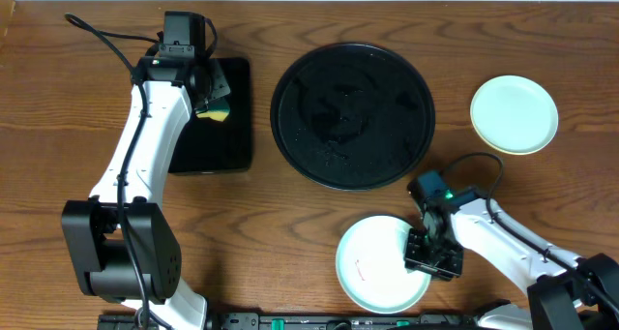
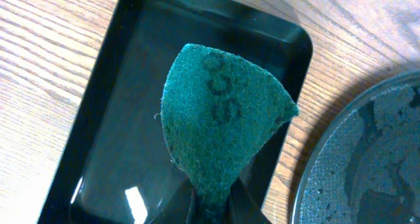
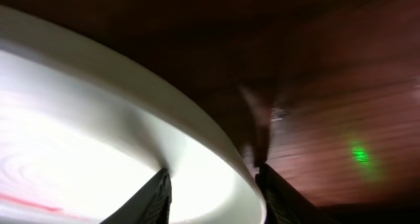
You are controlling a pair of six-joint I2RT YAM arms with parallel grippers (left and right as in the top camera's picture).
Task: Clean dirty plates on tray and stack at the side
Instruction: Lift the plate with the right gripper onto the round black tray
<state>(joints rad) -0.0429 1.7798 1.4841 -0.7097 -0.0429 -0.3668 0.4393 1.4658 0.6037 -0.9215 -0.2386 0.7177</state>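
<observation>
Your smeared plate [image 1: 372,262] lies on the table [image 1: 290,233] just in front of the round tray [image 1: 276,112]; a second plate [image 1: 515,114] sits to the tray's right. Your right gripper [image 3: 213,192] straddles the smeared plate's rim, one finger inside and one outside; whether they bite, you cannot tell. Your left gripper [image 2: 211,207] pinches a green sponge [image 2: 220,112] over the rectangular tray [image 2: 118,86]

Smeared plate [image 1: 377,262] below tray [image 1: 329,88]; pale plate [image 1: 514,114] right.
</observation>
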